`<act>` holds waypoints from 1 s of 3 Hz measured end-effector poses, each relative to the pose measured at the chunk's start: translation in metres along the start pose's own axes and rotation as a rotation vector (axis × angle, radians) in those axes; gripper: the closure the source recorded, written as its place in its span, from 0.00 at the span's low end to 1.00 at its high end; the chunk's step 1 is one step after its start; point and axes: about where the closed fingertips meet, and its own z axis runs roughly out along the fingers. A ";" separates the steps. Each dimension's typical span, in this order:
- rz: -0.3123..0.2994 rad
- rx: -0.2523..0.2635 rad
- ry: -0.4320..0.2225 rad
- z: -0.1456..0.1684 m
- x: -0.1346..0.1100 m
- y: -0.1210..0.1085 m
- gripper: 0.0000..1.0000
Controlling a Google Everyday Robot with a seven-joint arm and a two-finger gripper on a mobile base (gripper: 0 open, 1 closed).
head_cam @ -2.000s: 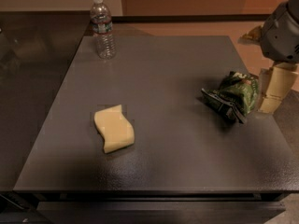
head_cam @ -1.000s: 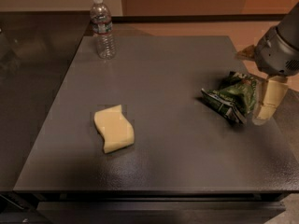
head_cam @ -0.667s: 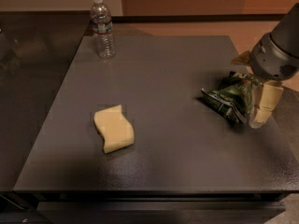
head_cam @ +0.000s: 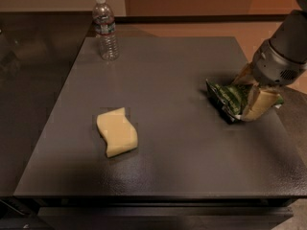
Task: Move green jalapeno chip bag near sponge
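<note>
The green jalapeno chip bag lies wrinkled on the right side of the dark table. My gripper has come down over the bag's right end. Its jaws are open, with one cream finger in front of the bag and the other behind it; the bag's right part is hidden by them. The sponge, pale yellow with wavy edges, lies flat at the front left of the table, well apart from the bag.
A clear plastic water bottle stands upright at the table's far left corner. The table's right edge runs just beyond the bag. A dark reflective counter adjoins the table on the left.
My gripper has moved left and down from beside the bag to straddle its right end. The bag has shifted and changed shape; the sponge and bottle have not moved.
</note>
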 end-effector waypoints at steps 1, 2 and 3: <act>-0.015 0.001 0.005 -0.008 -0.010 0.000 0.64; -0.034 0.016 -0.008 -0.018 -0.033 0.001 0.87; -0.053 0.012 -0.036 -0.026 -0.068 0.008 1.00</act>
